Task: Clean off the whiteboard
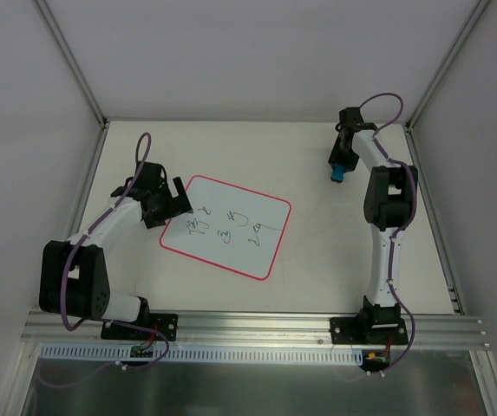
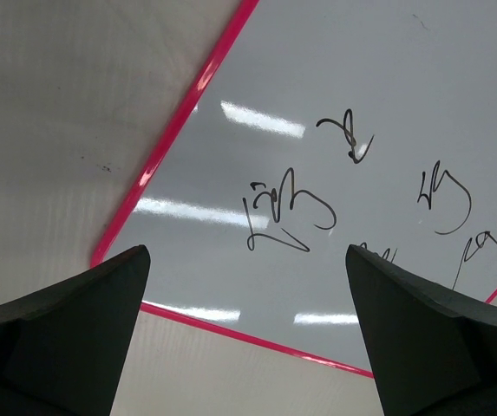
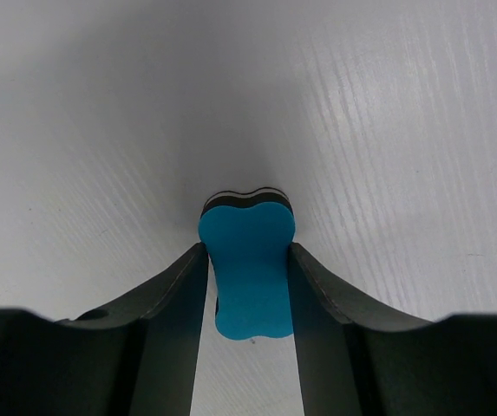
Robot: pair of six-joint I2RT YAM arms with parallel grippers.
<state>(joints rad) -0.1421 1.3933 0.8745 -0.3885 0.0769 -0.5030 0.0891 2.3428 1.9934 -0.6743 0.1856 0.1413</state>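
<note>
Two right fingers (image 3: 166, 338) clamp blue eraser (image 3: 250, 269); left fingers (image 2: 66, 338) spread wide.

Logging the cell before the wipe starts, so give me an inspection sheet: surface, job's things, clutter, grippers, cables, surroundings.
Surface: white table, no spills seen.
Job's things: whiteboard lying flat, pink rim, dark scribbles not yet erased; blue eraser.
Clutter: nothing seen.
Grippers: left gripper open at the board's left corner; right gripper shut on the eraser, away from the board.
Cables: purple cables along both arms, off the board.
Surroundings: white walls, aluminium rail at the near edge.
</note>
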